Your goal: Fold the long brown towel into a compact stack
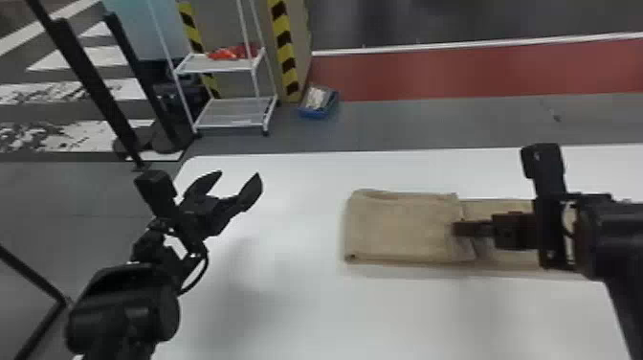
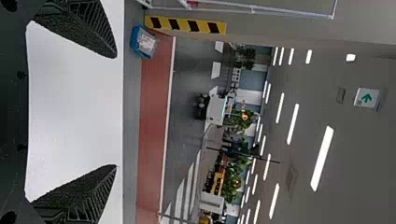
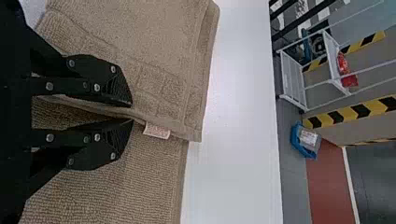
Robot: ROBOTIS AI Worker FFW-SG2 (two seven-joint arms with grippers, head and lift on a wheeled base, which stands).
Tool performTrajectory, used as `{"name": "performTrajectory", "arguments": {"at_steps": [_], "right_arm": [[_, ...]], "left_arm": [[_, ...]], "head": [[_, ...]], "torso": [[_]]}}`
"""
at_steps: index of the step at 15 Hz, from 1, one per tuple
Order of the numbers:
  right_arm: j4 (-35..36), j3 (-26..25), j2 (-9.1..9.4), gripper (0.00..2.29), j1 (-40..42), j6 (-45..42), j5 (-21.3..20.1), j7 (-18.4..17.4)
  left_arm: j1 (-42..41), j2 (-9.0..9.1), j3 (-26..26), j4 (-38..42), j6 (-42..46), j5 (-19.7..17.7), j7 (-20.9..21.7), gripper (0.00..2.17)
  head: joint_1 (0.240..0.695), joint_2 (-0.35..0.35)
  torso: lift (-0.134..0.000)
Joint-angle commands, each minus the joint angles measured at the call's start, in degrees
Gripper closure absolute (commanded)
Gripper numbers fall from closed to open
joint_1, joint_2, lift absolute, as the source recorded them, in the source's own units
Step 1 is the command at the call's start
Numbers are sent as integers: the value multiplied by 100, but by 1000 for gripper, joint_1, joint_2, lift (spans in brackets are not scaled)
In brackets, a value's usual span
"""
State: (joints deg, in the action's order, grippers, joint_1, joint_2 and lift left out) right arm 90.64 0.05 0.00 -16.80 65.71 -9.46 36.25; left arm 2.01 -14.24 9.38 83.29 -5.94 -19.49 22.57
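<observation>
Jaws spread wide on left gripper point(image 1: 239, 175), near table's left edge. Right gripper's point(image 1: 455, 229) pinch the top layer's edge on the brown towel point(image 1: 402, 227), partly folded on white table point(image 1: 287, 306).

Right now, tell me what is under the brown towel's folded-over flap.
The brown towel's lower layer runs out from under the flap toward my right, on the white tabletop. Farther in, the flap covers whatever lies beneath, so I can't tell.
</observation>
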Motion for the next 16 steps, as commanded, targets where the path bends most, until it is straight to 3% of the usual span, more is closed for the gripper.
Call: {"name": "performTrajectory", "arguments": {"at_steps": [1, 8, 16], "right_arm": [[59, -31, 5, 1001, 19, 0, 58, 31], [1008, -119, 5, 1048, 309, 773, 208, 75], [147, -128, 5, 991, -25, 439, -118, 31]], "left_arm": [[-26, 0, 20, 55, 0, -11, 20, 39], [-105, 26, -15, 214, -53, 7, 20, 39], [-140, 70, -68, 319, -70, 7, 20, 39]], "head": [[695, 180], [695, 184], [695, 158]], "torso": [[-124], [-124], [-124]]}}
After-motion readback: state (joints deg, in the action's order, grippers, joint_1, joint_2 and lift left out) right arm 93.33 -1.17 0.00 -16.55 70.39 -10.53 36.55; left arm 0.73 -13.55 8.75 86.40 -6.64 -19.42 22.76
